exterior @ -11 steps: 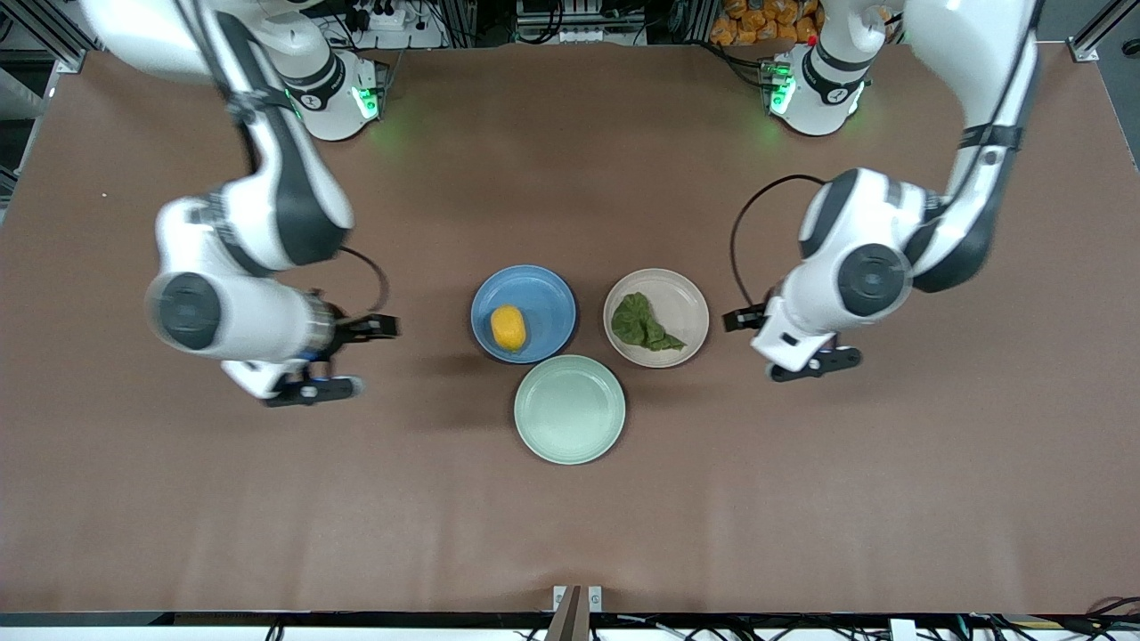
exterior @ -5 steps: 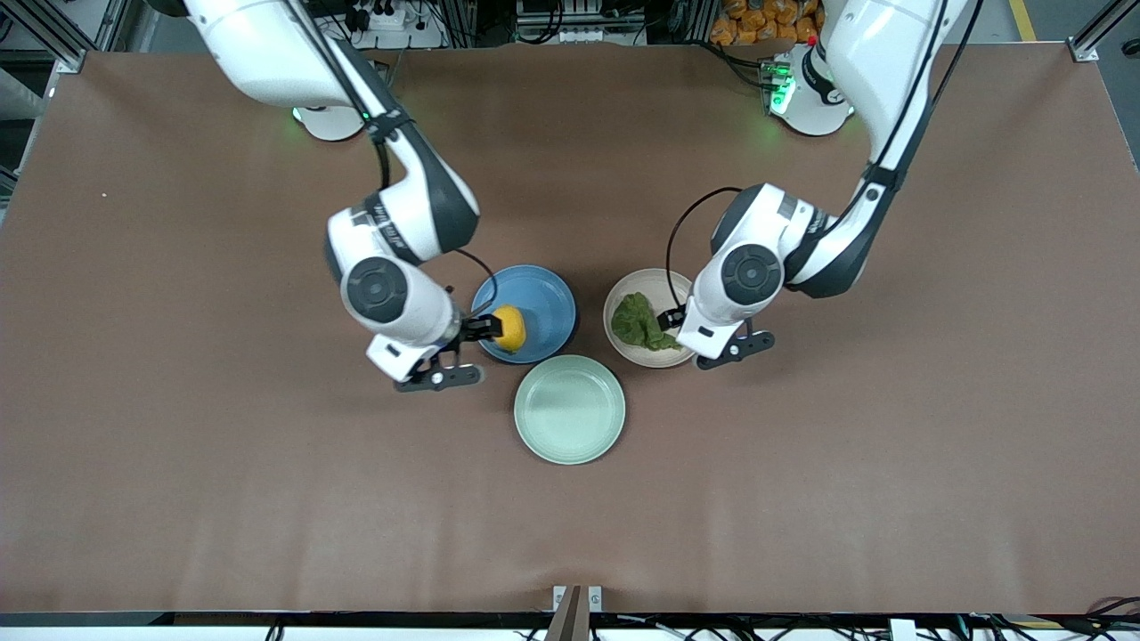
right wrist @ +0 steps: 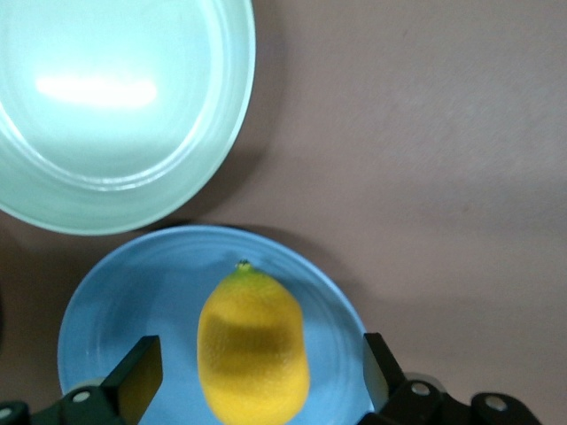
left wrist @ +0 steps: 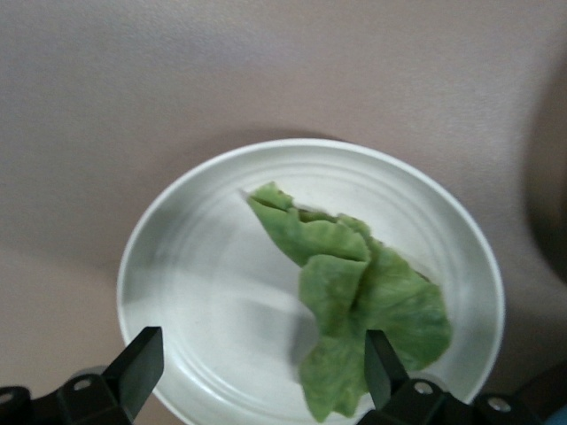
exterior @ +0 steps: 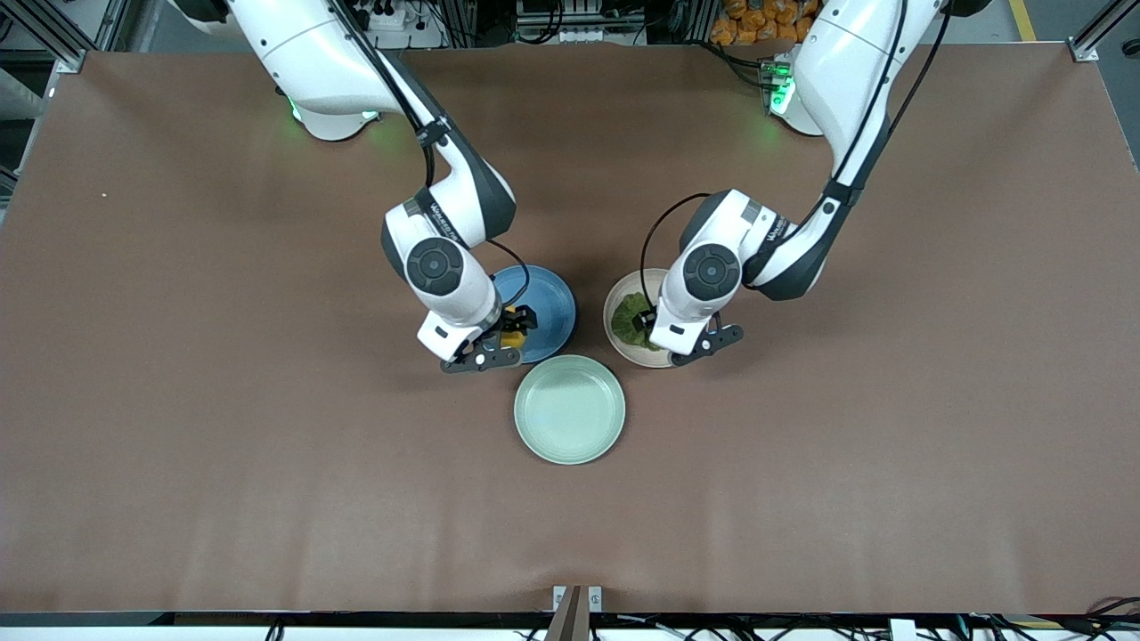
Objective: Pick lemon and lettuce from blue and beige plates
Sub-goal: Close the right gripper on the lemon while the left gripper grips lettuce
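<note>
I see the right gripper (right wrist: 252, 385) hanging open over the blue plate (exterior: 543, 303), fingers either side of the lemon (right wrist: 252, 359) lying on it. The left gripper (left wrist: 257, 376) is open over the beige plate (left wrist: 195, 266), one finger above the lettuce (left wrist: 354, 301), the other above bare plate; contact looks unlikely, though I can't be sure.
</note>
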Robot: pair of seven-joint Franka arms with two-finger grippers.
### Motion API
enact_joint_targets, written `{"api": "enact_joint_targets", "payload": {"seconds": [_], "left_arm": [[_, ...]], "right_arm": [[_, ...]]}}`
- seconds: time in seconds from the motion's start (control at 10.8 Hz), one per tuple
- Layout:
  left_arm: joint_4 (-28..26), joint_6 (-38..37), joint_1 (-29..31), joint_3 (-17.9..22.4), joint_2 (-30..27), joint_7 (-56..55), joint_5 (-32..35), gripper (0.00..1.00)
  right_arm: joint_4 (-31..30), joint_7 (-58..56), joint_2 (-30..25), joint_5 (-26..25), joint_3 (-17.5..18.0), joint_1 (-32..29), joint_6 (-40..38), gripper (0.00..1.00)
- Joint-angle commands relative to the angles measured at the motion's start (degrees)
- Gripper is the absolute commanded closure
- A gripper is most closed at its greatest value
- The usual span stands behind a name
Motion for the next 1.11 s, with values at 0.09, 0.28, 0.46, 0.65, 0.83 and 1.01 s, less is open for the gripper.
{"api": "enact_joint_targets", "payload": {"seconds": [0.09, 0.28, 0.46, 0.65, 0.83, 1.01], "left_arm": [[0.9, 4.7, -1.4, 0.4, 2.9, -4.4, 0.3, 0.0], [1.7, 5.9, -1.9, 0.4, 4.1, -5.4, 0.3, 0.14], [2.7, 5.9, -2.1, 0.4, 4.5, -6.9, 0.3, 0.45], [3.1, 5.9, -2.0, 0.3, 4.6, -6.9, 0.2, 0.96], [3.3, 5.9, -2.1, 0.3, 4.4, -6.9, 0.3, 1.0], [3.7, 5.3, -2.0, 0.5, 3.4, -6.9, 0.4, 1.0]], "right_arm": [[-4.1, 2.4, 1.2, 0.5, -0.5, 2.3, 7.9, 0.0], [-5.1, 4.6, 2.6, 0.1, -0.6, 3.5, 11.0, 0.0], [-5.1, 4.7, 3.0, -0.1, -0.6, 3.9, 11.1, 0.01], [-5.0, 4.3, 2.9, -0.6, -0.6, 3.9, 10.6, 0.53], [-4.3, 4.0, 2.7, -0.6, -0.6, 3.4, 9.6, 0.82], [-0.4, 4.0, 2.5, -0.6, -0.8, 2.7, 2.7, 0.89]]}}
